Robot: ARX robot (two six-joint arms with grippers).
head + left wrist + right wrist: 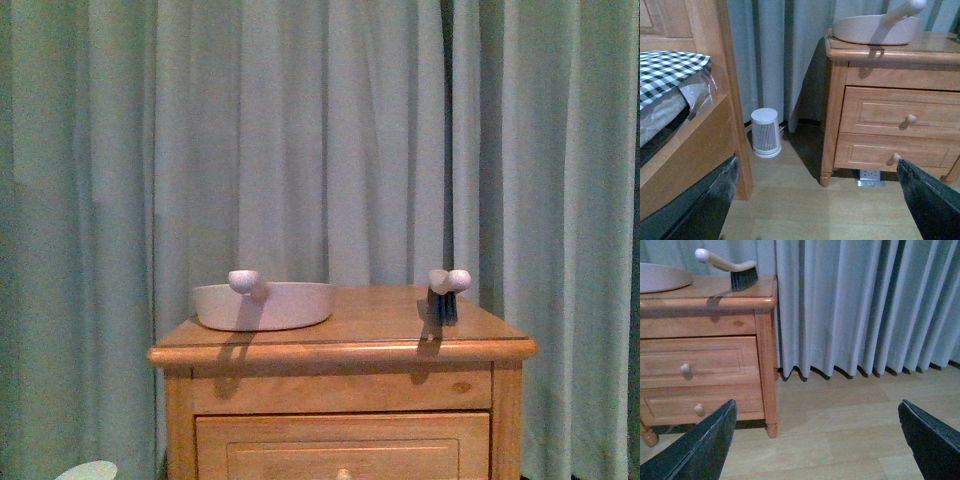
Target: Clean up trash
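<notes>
Bench point(380, 320): dustpan point(265, 305) left; brush point(446, 298) right; bare top between
Floor point(850, 415): open beside bench
Left pincer point(817, 162): low; jaws wide apart
Right pincer point(817, 402): low; jaws wide apart

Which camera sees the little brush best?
The right wrist view: the brush shows sideways, with its whole handle and bristles. The front view sees it end-on; the left wrist view doesn't clearly show it.
</notes>
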